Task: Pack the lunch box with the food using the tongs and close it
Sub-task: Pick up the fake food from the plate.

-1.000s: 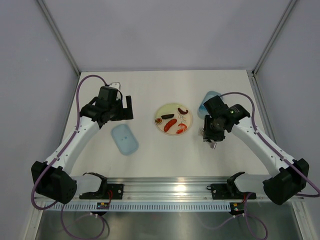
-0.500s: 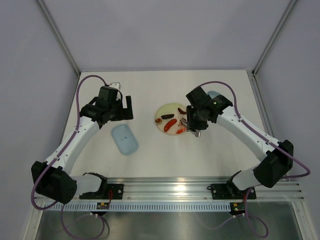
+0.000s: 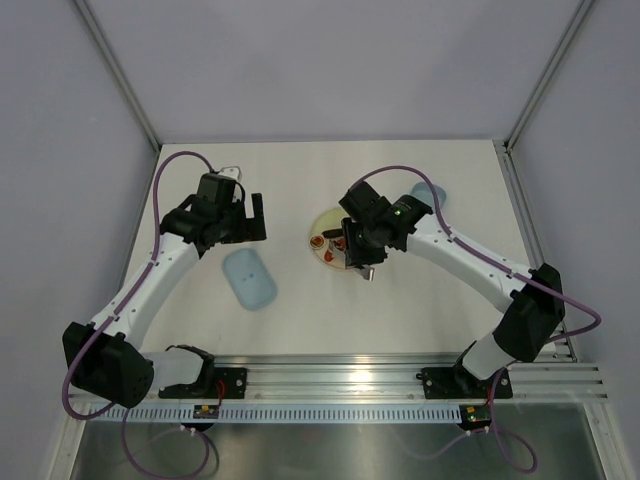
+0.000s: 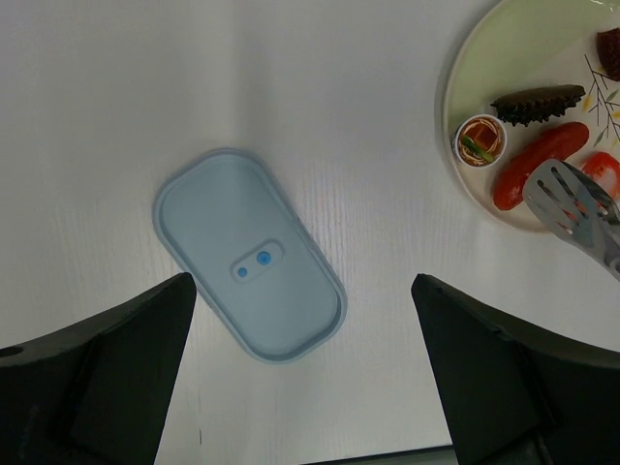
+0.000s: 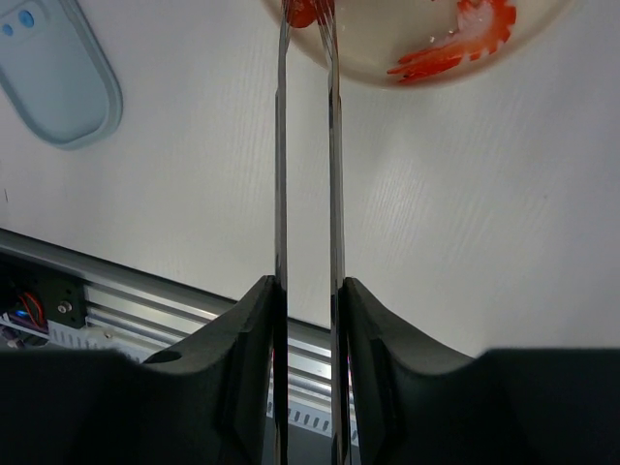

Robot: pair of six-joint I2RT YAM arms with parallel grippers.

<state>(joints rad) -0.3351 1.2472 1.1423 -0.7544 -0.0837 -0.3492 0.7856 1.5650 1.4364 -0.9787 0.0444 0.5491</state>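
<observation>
My right gripper (image 5: 308, 300) is shut on the silver tongs (image 5: 281, 174), squeezing both arms near their handle end. Their tips reach a red sausage (image 4: 538, 163) on the pale-yellow plate (image 4: 463, 73). Beside it lie a dark brown piece (image 4: 538, 102), a small round piece (image 4: 480, 139) and a red shrimp (image 5: 465, 39). The tongs' slotted tip (image 4: 572, 203) shows in the left wrist view. The blue lid (image 3: 249, 278) lies flat left of the plate. The lunch box tub (image 3: 432, 192) sits behind the right arm, mostly hidden. My left gripper (image 3: 245, 225) hangs open above the lid, holding nothing.
The aluminium rail (image 3: 340, 380) runs along the table's near edge. Grey walls with metal posts (image 3: 120, 75) enclose the back and sides. The right arm's purple cable (image 3: 420, 175) arcs over the tub.
My right arm has swung left from beside the tub to over the plate, carrying the tongs to the sausage. The left arm has stayed still.
</observation>
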